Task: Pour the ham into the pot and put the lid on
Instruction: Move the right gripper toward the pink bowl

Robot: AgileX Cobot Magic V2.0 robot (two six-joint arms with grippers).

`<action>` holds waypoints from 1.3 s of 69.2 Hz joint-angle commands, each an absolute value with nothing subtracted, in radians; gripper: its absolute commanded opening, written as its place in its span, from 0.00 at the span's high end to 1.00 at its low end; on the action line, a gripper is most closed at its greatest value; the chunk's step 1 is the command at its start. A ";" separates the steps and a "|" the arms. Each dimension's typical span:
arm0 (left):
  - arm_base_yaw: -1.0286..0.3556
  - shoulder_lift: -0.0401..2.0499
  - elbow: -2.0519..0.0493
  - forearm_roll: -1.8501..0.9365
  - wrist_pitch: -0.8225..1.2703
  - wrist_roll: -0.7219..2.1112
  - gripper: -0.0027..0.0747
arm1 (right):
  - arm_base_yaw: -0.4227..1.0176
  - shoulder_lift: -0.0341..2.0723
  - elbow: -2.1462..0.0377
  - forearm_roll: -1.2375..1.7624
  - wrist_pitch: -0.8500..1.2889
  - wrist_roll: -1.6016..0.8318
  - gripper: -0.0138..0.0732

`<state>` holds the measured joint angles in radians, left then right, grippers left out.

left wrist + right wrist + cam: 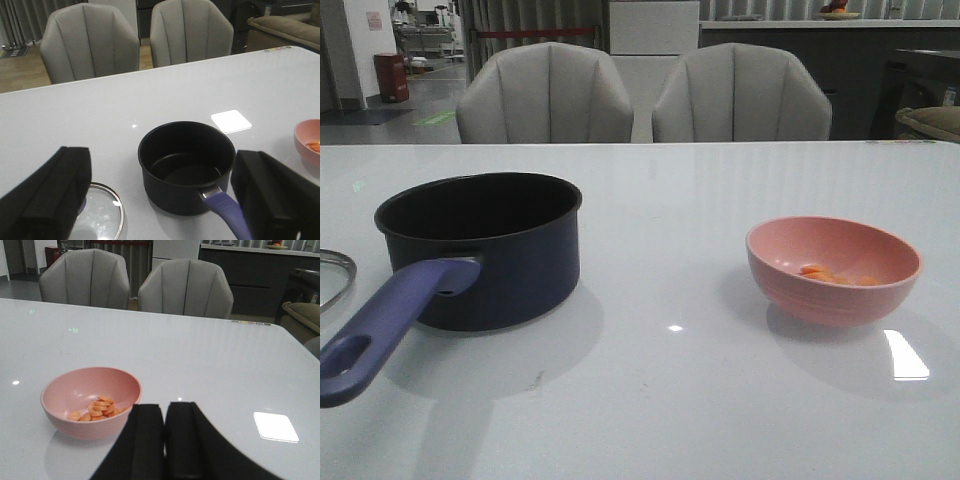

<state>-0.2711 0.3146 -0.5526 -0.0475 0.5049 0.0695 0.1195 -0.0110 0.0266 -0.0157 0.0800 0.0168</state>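
Two grey chairs (545, 95) behind white table (670, 400). Navy pot (485, 245) on the robot's left, empty, handle toward the robot. Pink bowl (832, 268) well to its right holds ham (97, 408) (small orange discs). Glass lid (102, 215) lies flat just beside pot. Left gripper (160, 200) spread wide above pot; right gripper (165, 440) fingers pressed together, empty.

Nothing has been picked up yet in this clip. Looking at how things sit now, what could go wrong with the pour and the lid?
The ham is a loose pile of small slices in the shallow pink bowl, which stands well apart from the pot, so slices could spill during the carry or tilt. The pot's handle juts toward the robot and could be knocked. The lid lies flat beside the pot, partly out of the front view, so grasping it may be awkward.
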 commanded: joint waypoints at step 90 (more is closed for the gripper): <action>-0.402 0.211 -0.444 -0.029 0.468 0.065 0.18 | 0.118 0.527 -0.382 0.000 0.233 0.025 0.42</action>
<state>-0.3919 0.2025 -0.4202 -0.0272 0.5505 0.0695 0.1195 0.4210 -0.3064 0.0000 0.2813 0.0202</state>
